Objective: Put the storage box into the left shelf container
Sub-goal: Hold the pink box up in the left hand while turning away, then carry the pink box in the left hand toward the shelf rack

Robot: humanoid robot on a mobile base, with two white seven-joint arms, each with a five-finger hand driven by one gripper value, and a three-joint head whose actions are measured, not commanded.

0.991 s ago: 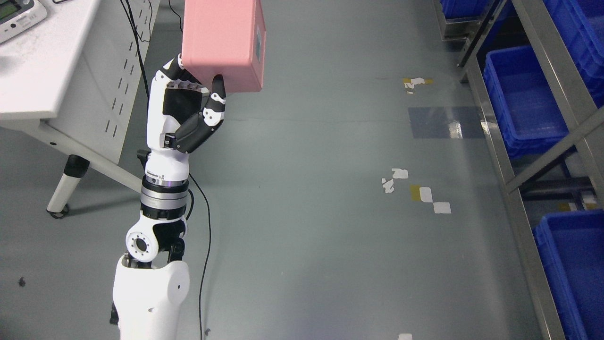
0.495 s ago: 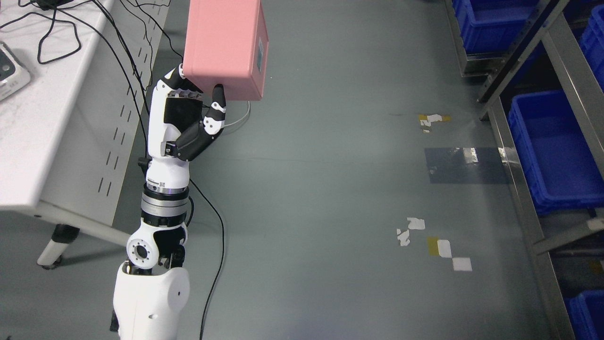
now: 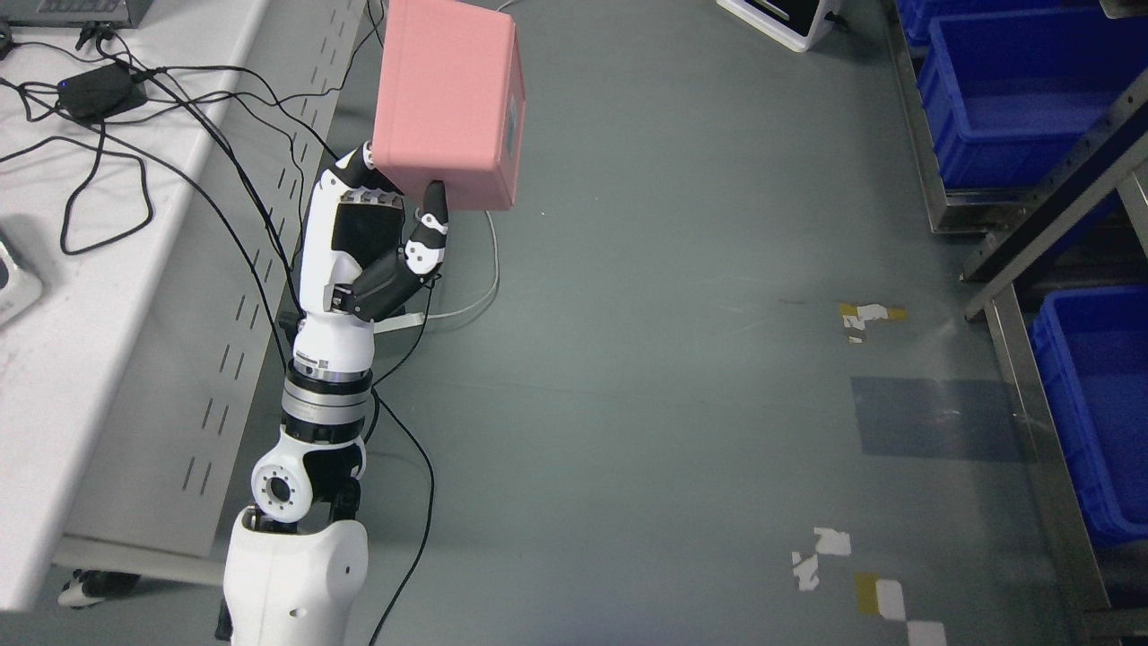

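The left hand [image 3: 381,238] grasps the pink storage box [image 3: 447,100] from below, thumb on its near face. To the hand's left stands the white counter [image 3: 54,296]; blue containers [image 3: 1013,99] sit on the shelf far to its right.

My only view comes from the camera on my head, looking steeply down past my own left arm [image 3: 305,422] onto the grey floor [image 3: 646,377], so I see the arm from above and quite near while the floor lies well below it. Taking that arm as the mark, the white table [image 3: 99,296] runs along its left, close by, and the metal shelf [image 3: 1031,269] with its blue bins [image 3: 1004,90] stands far off to its right at the picture's edge. There is no second view to share any of this with.
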